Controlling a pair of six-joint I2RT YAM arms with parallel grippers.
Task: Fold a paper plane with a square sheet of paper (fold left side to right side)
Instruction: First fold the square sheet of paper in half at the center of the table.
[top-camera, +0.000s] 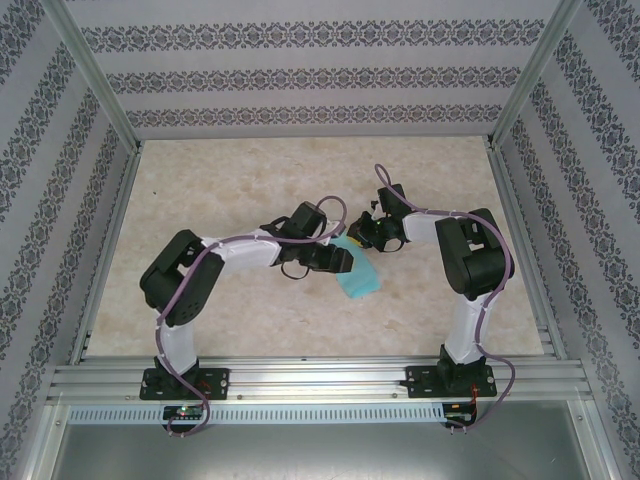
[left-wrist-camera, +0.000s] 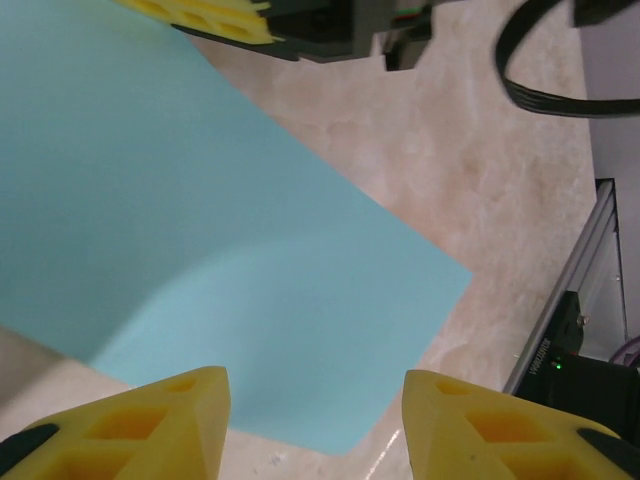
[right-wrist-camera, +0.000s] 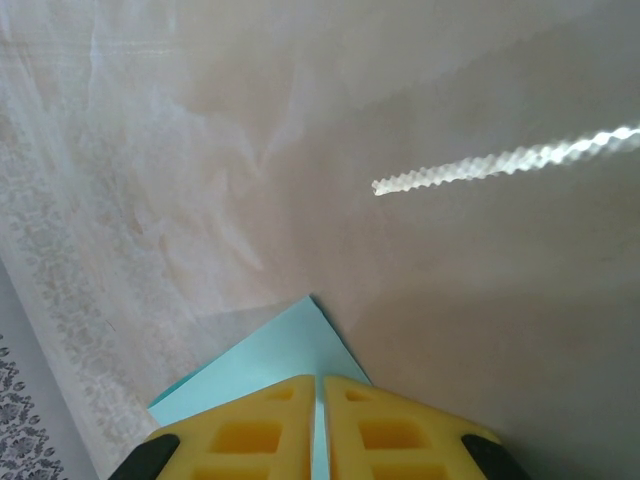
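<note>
The square sheet of paper (top-camera: 360, 277) is light turquoise and lies mid-table between the two arms; it is a plain sheet, not shaped as a paper plane. My right gripper (right-wrist-camera: 320, 382) is shut on one corner of the sheet (right-wrist-camera: 288, 345), and the tip pokes out past the yellow fingers. In the top view that gripper (top-camera: 366, 237) sits at the sheet's far edge. My left gripper (left-wrist-camera: 315, 390) is open just above the sheet (left-wrist-camera: 200, 230), with nothing between its fingers (left-wrist-camera: 160, 420). From above, the left gripper (top-camera: 340, 262) covers the sheet's left part. The sheet bends gently upward toward the right gripper's fingers (left-wrist-camera: 205, 15).
The beige marbled table (top-camera: 250, 190) is ringed by aluminium rails (left-wrist-camera: 585, 270) and patterned walls (top-camera: 300, 75). A black cable (left-wrist-camera: 540, 95) hangs near the right arm. Both arm bases (top-camera: 185, 380) are bolted along the near edge.
</note>
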